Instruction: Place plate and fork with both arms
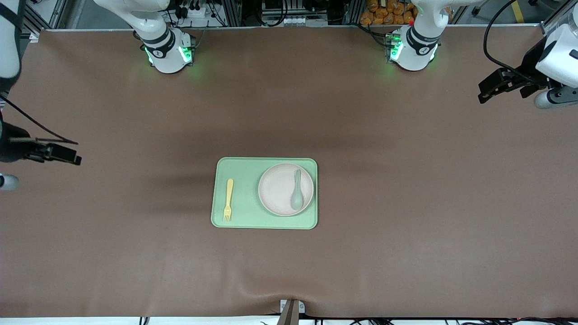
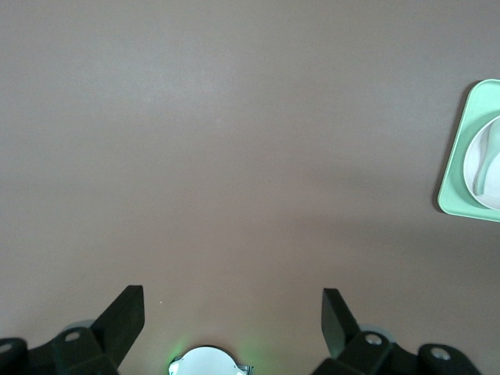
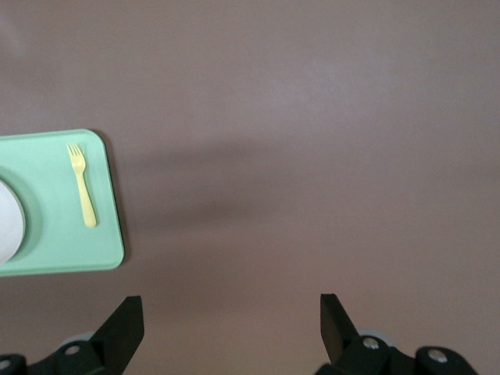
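The off-white plate [image 1: 280, 189] sits on the light-green tray [image 1: 246, 170] at the table's middle, toward the left arm's end of the tray. A grey-green spoon [image 1: 297, 195] lies in the plate. The pale yellow fork [image 1: 229, 199] lies on the tray beside the plate, toward the right arm's end. My left gripper [image 1: 490, 92] is open and empty, up over the left arm's end of the table. My right gripper [image 1: 67, 155] is open and empty, up over the right arm's end. The right wrist view shows the fork [image 3: 82, 185] on the tray [image 3: 70, 242]. The left wrist view shows the plate's edge [image 2: 486, 168].
The brown table cloth [image 1: 406, 203] surrounds the tray on all sides. The two arm bases [image 1: 169, 52] stand along the table's edge farthest from the front camera. A small bracket [image 1: 291, 309] sits at the table's nearest edge.
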